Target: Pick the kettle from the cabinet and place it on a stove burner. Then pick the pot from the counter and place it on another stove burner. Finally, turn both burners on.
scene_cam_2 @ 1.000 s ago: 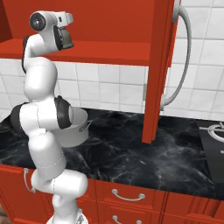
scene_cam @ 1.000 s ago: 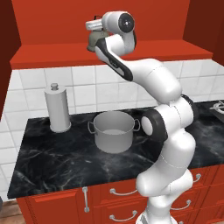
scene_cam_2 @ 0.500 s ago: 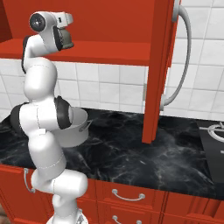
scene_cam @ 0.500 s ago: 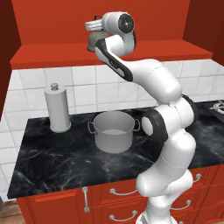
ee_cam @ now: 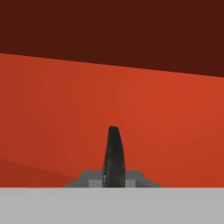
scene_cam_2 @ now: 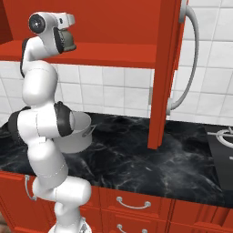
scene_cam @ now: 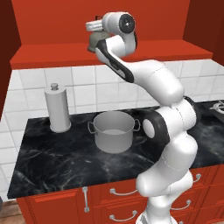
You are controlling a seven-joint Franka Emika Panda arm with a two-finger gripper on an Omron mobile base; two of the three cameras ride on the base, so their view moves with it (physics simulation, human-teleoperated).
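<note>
The small grey-green kettle [scene_cam: 93, 42] stands on the shelf of the red cabinet [scene_cam: 52, 26], also seen from the other side as kettle [scene_cam_2: 69, 42] in cabinet [scene_cam_2: 113, 22]. My gripper [scene_cam: 93, 31] [scene_cam_2: 67, 31] reaches in level towards it and is shut on the kettle's thin black handle [ee_cam: 113, 153], which stands between the tips of the gripper [ee_cam: 113, 176]. Whether the kettle still touches the shelf I cannot tell. The wide grey pot [scene_cam: 114, 131] [scene_cam_2: 81, 133] sits on the black marbled counter [scene_cam: 52, 157] below, partly behind my arm. A burner [scene_cam_2: 226, 135] shows at the far right.
A tall pale knob-topped cylinder [scene_cam: 57, 108] stands left of the pot. The cabinet's open red door [scene_cam_2: 164, 68] with a curved silver handle [scene_cam_2: 195, 54] hangs between the arm and the stove. Red drawers [scene_cam_2: 132, 202] run under the counter.
The gripper's jaws have closed on the kettle's handle. The arm and kettle have hardly moved.
</note>
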